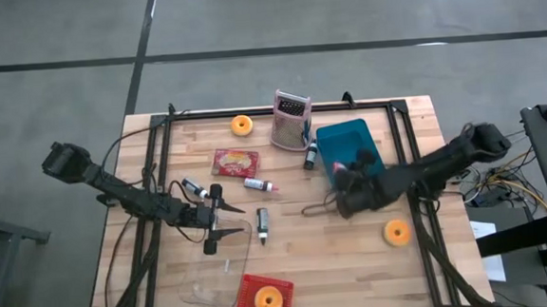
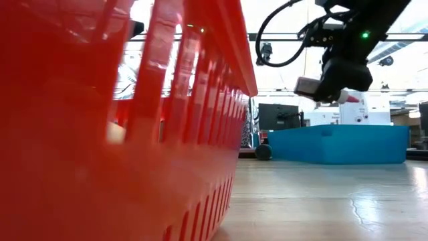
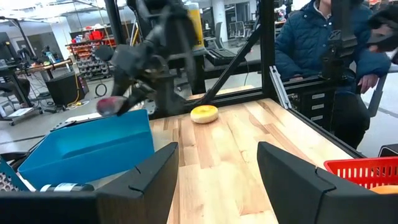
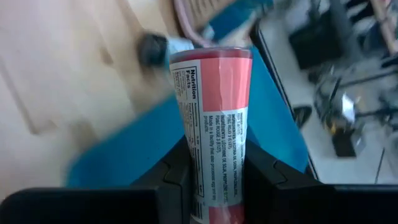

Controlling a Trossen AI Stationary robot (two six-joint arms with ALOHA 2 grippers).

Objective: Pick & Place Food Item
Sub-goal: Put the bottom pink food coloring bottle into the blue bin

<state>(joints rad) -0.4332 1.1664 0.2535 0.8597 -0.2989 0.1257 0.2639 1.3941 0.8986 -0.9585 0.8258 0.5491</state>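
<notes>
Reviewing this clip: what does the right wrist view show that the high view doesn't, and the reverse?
Only the right wrist view: the pink tube clamped between the right claw, its nutrition label readable.

Only the high view: the whole table, the left claw open at the left, the red basket near the front edge, two loose donuts, the grater, and the red packet.

Both: the blue bin, with the right claw at it.

Pink labelled tube [image 4: 214, 124], gripped above blue bin [image 1: 349, 144]
</notes>
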